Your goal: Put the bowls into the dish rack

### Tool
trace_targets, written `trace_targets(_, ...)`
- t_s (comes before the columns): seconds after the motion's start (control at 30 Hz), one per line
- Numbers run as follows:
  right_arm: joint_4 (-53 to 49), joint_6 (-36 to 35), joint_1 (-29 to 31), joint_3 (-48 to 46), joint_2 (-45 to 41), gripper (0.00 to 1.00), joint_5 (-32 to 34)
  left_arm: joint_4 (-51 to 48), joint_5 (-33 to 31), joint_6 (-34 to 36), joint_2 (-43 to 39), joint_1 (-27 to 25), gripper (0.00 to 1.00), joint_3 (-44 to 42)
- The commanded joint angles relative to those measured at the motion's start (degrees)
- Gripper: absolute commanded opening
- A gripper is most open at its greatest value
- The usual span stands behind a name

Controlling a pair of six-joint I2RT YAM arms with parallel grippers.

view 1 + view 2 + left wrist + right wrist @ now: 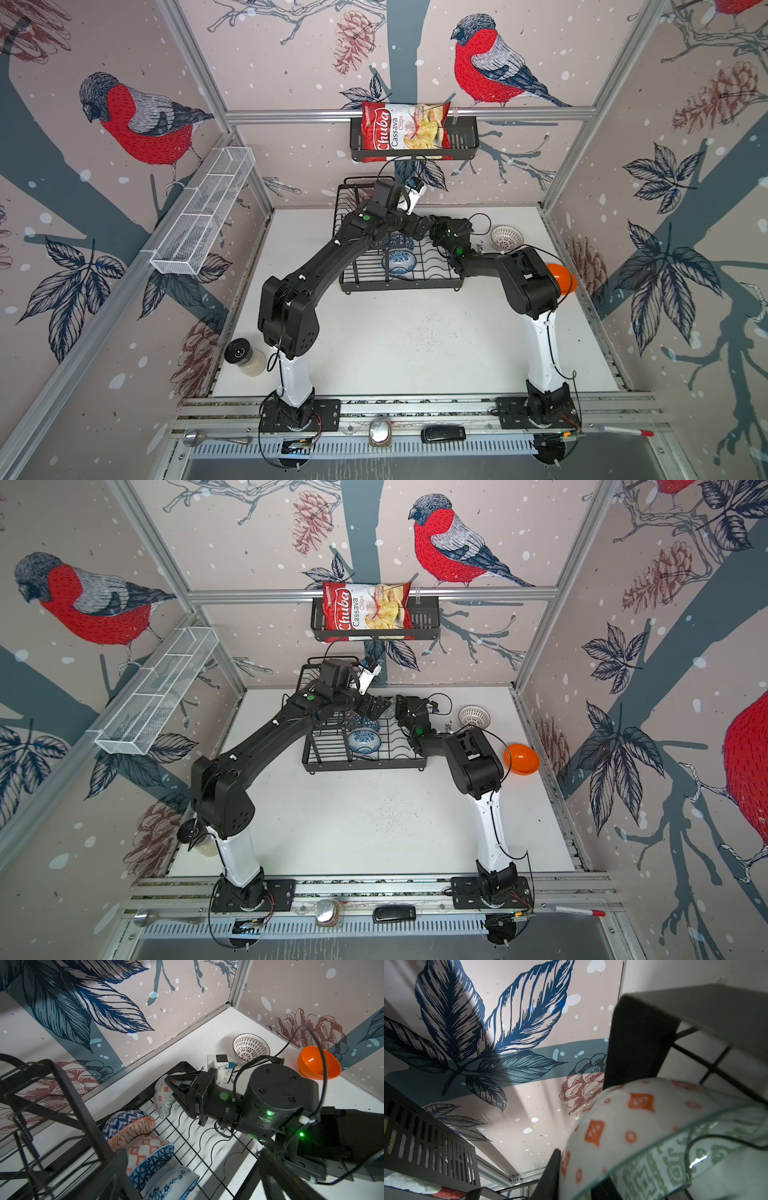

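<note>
The black wire dish rack (409,286) stands at the back middle of the table. Three patterned bowls lean in a row on its wavy base: blue-and-orange (128,1124), orange-lattice with blue triangles (149,1153) and blue floral (176,1180). My right gripper (579,1169) straddles the rim of a white bowl with orange diamonds and a grey-green inside (164,1097), which leans at the rack's far end. My left gripper (196,1172) hangs wide open above the row, holding nothing. A white lattice bowl (506,237) and a plain orange bowl (521,759) sit on the table right of the rack.
The rack's raised upper tier (52,1088) is close beside my left gripper. A black basket with a chips bag (415,135) hangs on the back wall, and a white mesh shelf (203,212) on the left wall. A black-lidded jar (245,357) stands front left.
</note>
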Motion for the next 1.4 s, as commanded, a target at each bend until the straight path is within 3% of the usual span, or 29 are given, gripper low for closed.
trace_targets(0.0, -2.35, 0.05, 0.25, 0.16, -0.3, 0.26, -1.34, -1.9, -3.42, -0.43, -0.16, 0.55, 0.98, 0.13)
trace_targets(1.37, -3.8, -0.52, -0.07, 1.12, -1.44, 0.36, -1.7, -1.73, -2.52, -1.19, 0.29, 1.32, 0.98, 0.24)
